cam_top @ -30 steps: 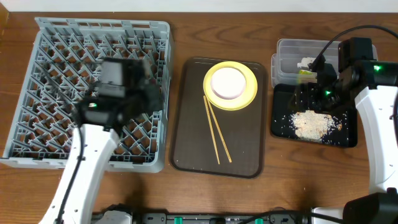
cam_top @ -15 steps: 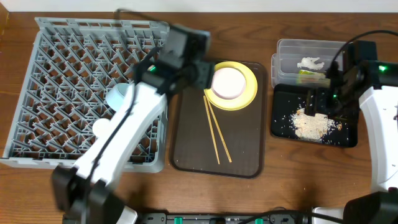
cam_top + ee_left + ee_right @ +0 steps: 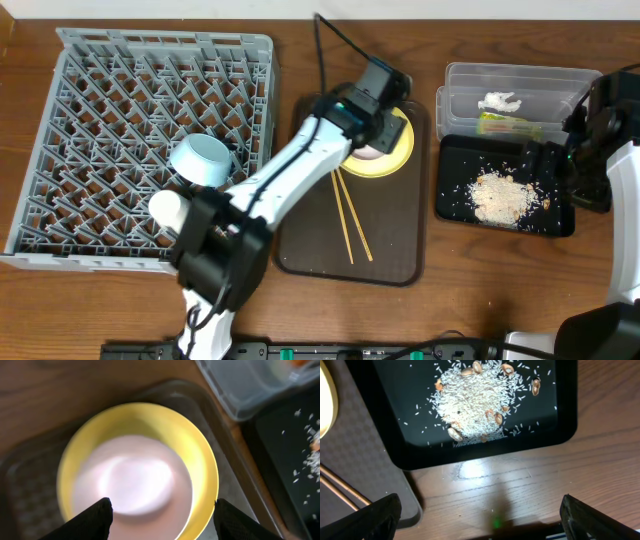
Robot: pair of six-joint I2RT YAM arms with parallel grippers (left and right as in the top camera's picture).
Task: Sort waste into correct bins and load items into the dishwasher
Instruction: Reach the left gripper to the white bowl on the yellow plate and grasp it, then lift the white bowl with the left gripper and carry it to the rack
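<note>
left arm pose: left arm (image 3: 300,170) stretched long from the near table edge, across the corner of the dish rack (image 3: 100,80), out over the brown tray (image 3: 310,240); wrist over the plate
left gripper: left gripper (image 3: 165,515) pointing down, jaws part open, holding nothing; both fingertips straddle the bowl from above, whether they touch it cannot be told
cream-white bowl: cream-white bowl (image 3: 132,480) sits centred on the yellow plate (image 3: 202,452), far end of the brown tray
chopsticks: chopsticks (image 3: 350,225) lie loose on the brown tray, near the plate, angled toward the near edge
right arm pose: right arm (image 3: 600,150) at the right table edge, folded, wrist over the right side of the black tray (image 3: 450,160)
right gripper: right gripper (image 3: 485,520) facing down, jaws wide apart, empty, above bare wood just beside the tray's rim
food bits: food bits (image 3: 500,197) in a heap mid black tray, grains scattered around it
clear tub: clear tub (image 3: 520,75) behind the black tray, touching it; holds the white scrap (image 3: 498,101) and the snack wrapper (image 3: 505,122)
rack contents: light-blue bowl (image 3: 200,160) tilted on the pegs; white cup (image 3: 165,208) just beside it, nearer the front
</note>
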